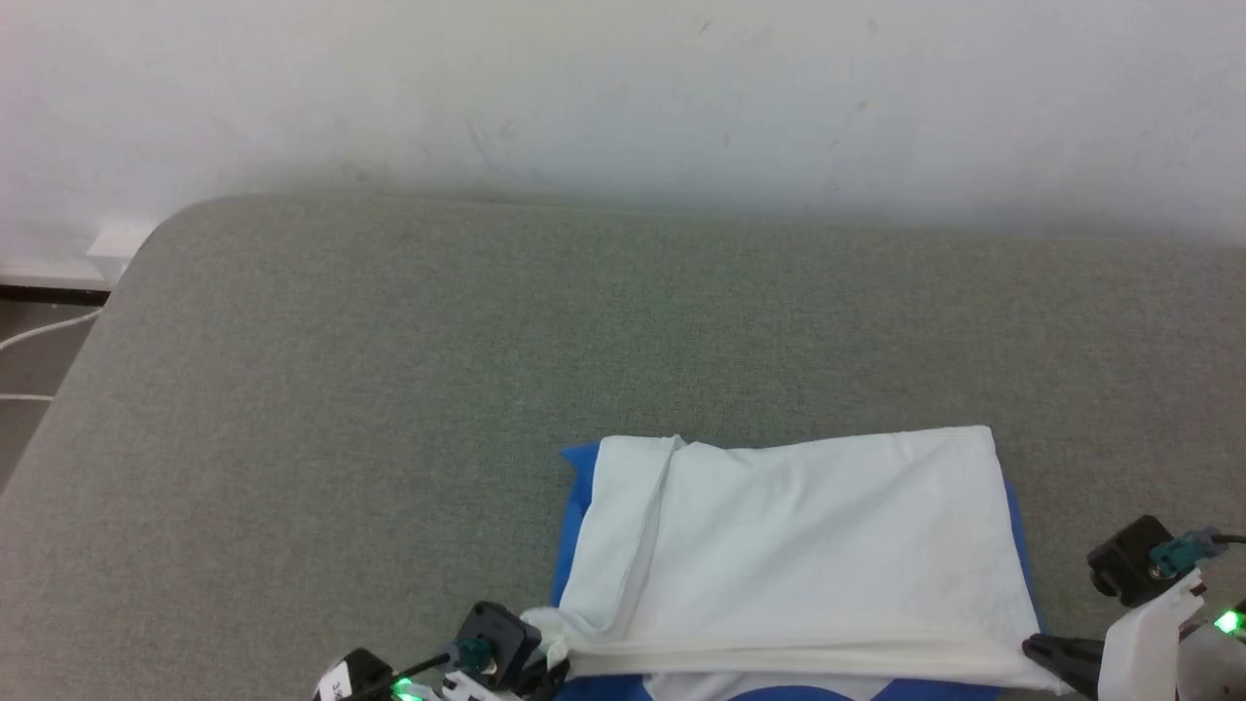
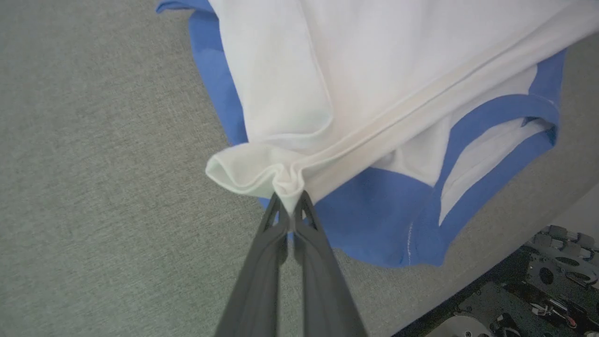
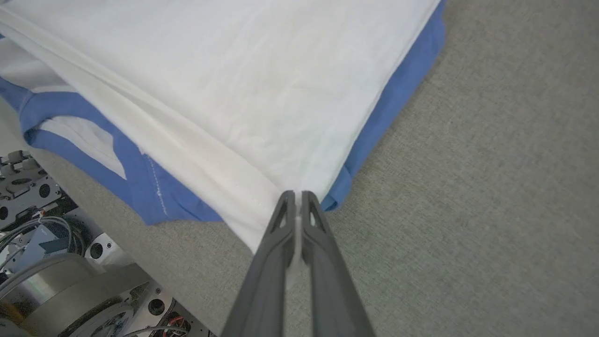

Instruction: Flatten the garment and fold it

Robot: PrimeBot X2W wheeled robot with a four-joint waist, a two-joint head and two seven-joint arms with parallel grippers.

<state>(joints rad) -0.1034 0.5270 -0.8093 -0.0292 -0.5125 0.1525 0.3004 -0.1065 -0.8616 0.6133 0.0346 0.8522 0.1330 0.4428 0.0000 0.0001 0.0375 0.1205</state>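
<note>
The garment (image 1: 808, 526) (image 2: 374, 61) (image 3: 234, 70) lies folded on the grey bench (image 1: 584, 321), close to its near edge and right of centre in the head view. A white panel is on top, with blue sleeve fabric (image 1: 576, 487) (image 3: 398, 89) showing along its left and right sides. The blue neckband (image 2: 486, 107) peeks out underneath at the near edge.

Along that near side a white hem (image 1: 779, 654) runs as a narrow, taut band from one corner to the other, and each end sits between a pair of fingers. The left fingers (image 2: 266, 262) are closed on the left corner, where the cloth bunches into a small puckered fold right at their tips. The right fingers (image 1: 1051, 650) (image 3: 271, 262) are pressed together on the right corner, and a sliver of white cloth shows between them. Both held corners sit over the blue layer near the bench's front edge.

Beyond the bench's far side stands a pale wall (image 1: 623, 97), and floor with a white cable (image 1: 39, 331) shows past the rounded left corner. Parts of the robot's base (image 3: 47, 243) are visible below the bench edge
</note>
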